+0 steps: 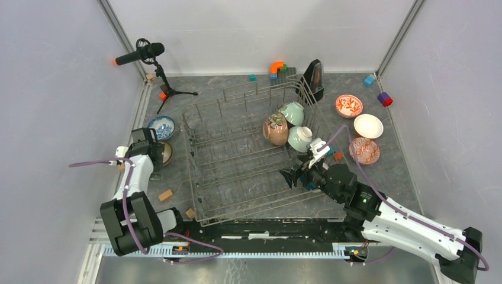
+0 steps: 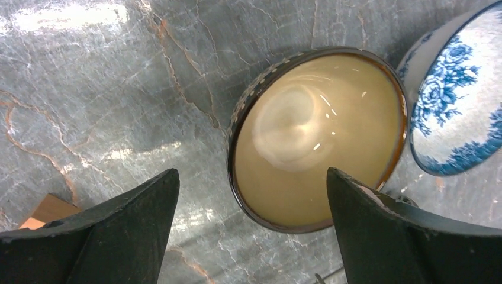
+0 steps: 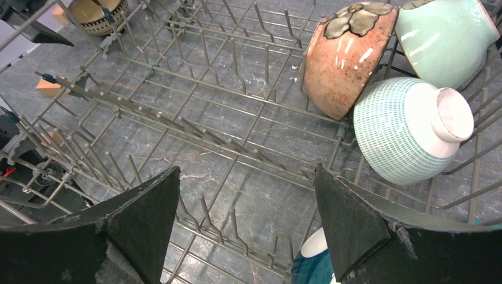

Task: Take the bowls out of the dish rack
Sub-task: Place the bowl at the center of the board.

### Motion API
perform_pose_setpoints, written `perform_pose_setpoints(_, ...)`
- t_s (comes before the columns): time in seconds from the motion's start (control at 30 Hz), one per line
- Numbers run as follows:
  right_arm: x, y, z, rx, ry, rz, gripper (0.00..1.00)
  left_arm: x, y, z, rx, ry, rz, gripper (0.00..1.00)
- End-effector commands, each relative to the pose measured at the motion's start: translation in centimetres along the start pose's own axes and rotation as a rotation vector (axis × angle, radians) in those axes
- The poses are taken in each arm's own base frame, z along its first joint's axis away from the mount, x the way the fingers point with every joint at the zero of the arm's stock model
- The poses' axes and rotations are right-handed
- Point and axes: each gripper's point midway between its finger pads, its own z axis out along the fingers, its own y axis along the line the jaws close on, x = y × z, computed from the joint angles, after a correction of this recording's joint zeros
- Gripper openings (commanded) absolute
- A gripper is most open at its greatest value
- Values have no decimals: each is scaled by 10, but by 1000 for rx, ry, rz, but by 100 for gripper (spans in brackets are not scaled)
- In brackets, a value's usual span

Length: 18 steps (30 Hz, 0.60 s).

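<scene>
At the centre of the table stands the dish rack (image 1: 190, 160), a grey wire basket with upright tines. 3 bowls lie in its corner at about 2 o'clock, all tipped on their sides and close together: a tan bowl (image 1: 276, 129) with a flower pattern, a mint green bowl (image 1: 292, 113) just behind it at about 1 to 2 o'clock, and a teal bowl with a white base (image 1: 299, 139) beside it at 3 o'clock. In the right wrist view the tan bowl (image 3: 340, 59) touches the teal one (image 3: 408, 127).

Outside the rack, at 3 o'clock from it, 3 bowls sit upright on the table, a little apart: a red-floral bowl (image 1: 348, 106), a plain white bowl (image 1: 368, 126) and a red-lattice bowl (image 1: 364, 150).

At 9 o'clock from the rack sit 2 more bowls: a blue-white bowl (image 1: 161, 126) and, just at 6 o'clock from it, a striped bowl (image 2: 314, 136) with a glossy tan inside. In the left wrist view their rims are very near; I cannot tell if they touch.

The left gripper (image 2: 251, 173) hangs over the striped bowl with its fingers wide apart, not clamped on it. The right gripper (image 3: 247, 170) is over the rack at about 4 o'clock, near the teal bowl, with its fingers also apart and nothing between them. A small wooden block (image 2: 47, 213) lies near the left finger.
</scene>
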Motion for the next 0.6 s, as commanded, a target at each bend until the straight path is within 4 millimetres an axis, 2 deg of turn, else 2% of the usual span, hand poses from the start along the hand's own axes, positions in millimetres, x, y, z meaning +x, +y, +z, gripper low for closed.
perform_pose_setpoints(0.0, -23, 1, -3, 12, -18, 13, 88, -20, -26, -33, 111, -25, 41, 100)
perform_pose_setpoints(0.07, -31, 2, -3, 13, -28, 17, 89, -32, -46, -53, 192, -55, 99, 100)
perform_pose_setpoints(0.17, -43, 4, -1, 16, -37, 17, 90, -49, -66, -85, 246, -125, 220, 100)
perform_pose_setpoints(0.33, -66, 15, 9, 1, -54, 51, 91, -52, -87, -137, 368, -253, 382, 100)
perform_pose_setpoints(0.43, -80, 25, 18, -19, -48, 63, 92, -26, -104, -177, 501, -332, 530, 100)
perform_pose_setpoints(0.57, -84, 30, 32, -11, -26, 83, 92, -1, -111, -213, 598, -396, 684, 100)
